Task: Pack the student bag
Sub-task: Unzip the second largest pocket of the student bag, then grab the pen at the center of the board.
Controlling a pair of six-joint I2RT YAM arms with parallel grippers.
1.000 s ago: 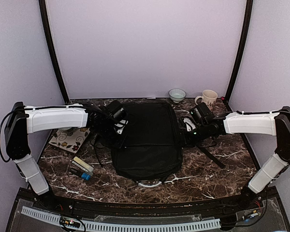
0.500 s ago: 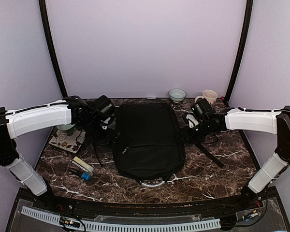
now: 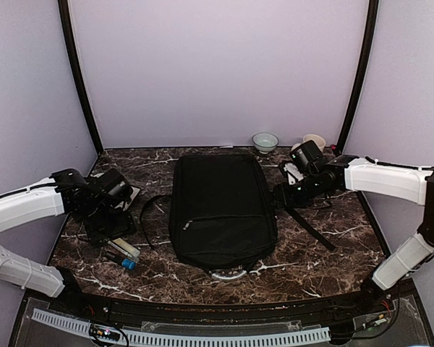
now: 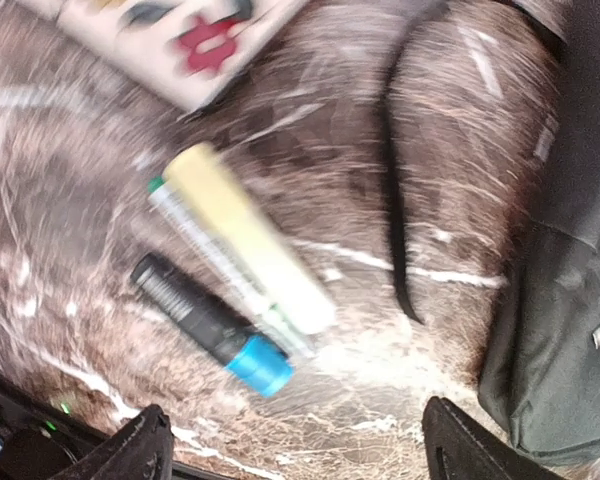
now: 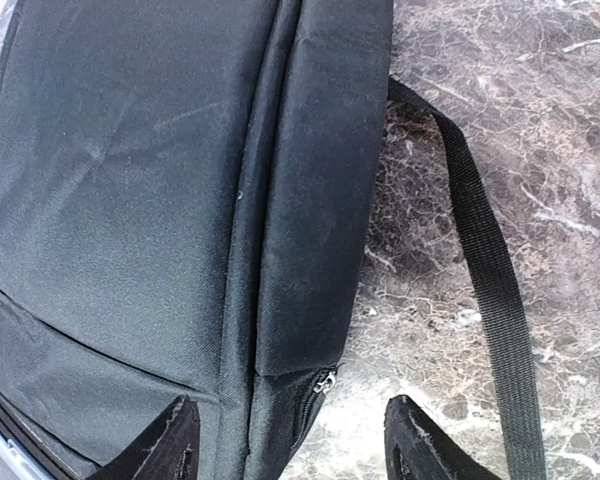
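Left end effector [image 4: 300, 445] gapes wide, empty, above the markers [image 4: 242, 255]. Right end effector [image 5: 295, 440] parted, empty, over the edge of the student bag [image 3: 220, 210], which lies flat mid-bench [image 3: 311, 267]. Risk: markers lie touching, so a pinch may roll one away; bag looks zipped.

Left arm [image 3: 22, 210] low, left jaws wide, empty. Right arm [image 3: 387, 179] outstretched, right jaws parted, empty.
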